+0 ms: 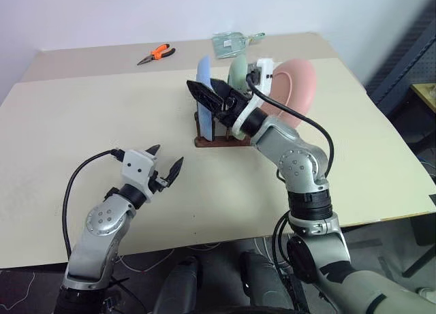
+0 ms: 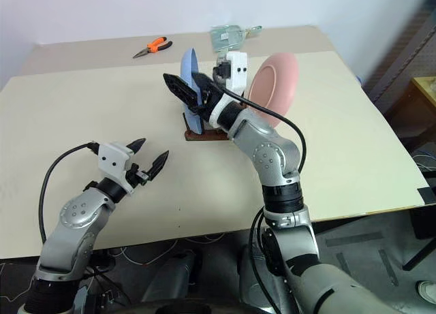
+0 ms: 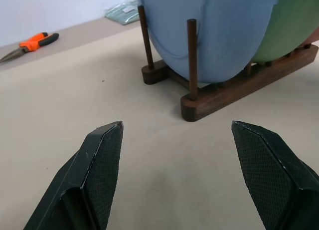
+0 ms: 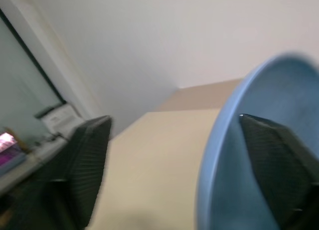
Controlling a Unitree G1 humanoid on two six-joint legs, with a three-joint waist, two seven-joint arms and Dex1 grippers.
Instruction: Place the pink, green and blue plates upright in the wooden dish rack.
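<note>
Three plates upright in rack, right jaws spread astride blue plate.

Left gripper (image 1: 165, 166) hangs spread, empty, over table (image 1: 68, 144). Blue plate (image 1: 204, 82), green plate (image 1: 238, 72), pink plate (image 1: 294, 86) stand in wooden dish rack (image 3: 234, 93). Right gripper (image 1: 212, 94) straddles the blue rim; careless withdrawal could tip it.

text: none legible | labels: small white one on greenish dustpan | brands: none | numbers: none | signs: none

Orange-handled pliers (image 1: 156, 54) lie flat near far edge of the beige table (image 1: 82, 144), jaws shut as far as can be seen. Clear greenish plastic dustpan sits at far edge too, well apart from pliers.
</note>
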